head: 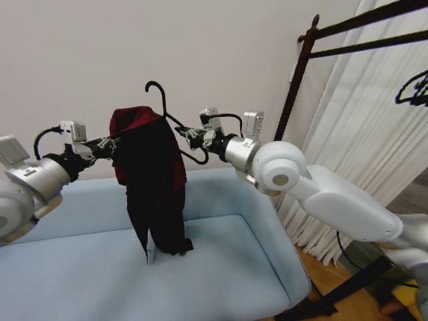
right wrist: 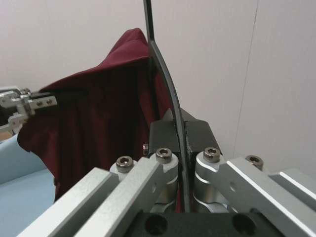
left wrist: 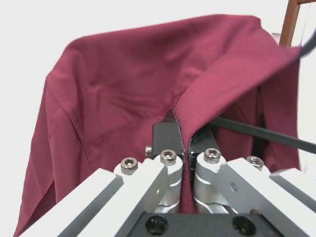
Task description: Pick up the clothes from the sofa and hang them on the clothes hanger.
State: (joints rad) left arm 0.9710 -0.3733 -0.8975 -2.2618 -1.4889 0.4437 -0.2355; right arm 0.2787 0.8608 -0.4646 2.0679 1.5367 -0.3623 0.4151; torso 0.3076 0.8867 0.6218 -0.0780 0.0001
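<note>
A dark red garment (head: 150,180) hangs over a black hanger (head: 160,93), held up above the light blue sofa (head: 221,281). My left gripper (head: 110,144) is shut on a fold of the red garment (left wrist: 148,89) at its left shoulder; the fabric runs between the fingers (left wrist: 165,133). My right gripper (head: 190,137) is shut on the hanger's right arm (right wrist: 170,94), which passes between its fingers (right wrist: 197,133). The garment (right wrist: 98,118) hangs beyond it, its lower end touching the sofa seat.
A dark wooden clothes rack (head: 361,30) stands to the right of the sofa, before a white curtain (head: 374,134). Another black hanger (head: 413,90) hangs at the far right. A plain wall lies behind.
</note>
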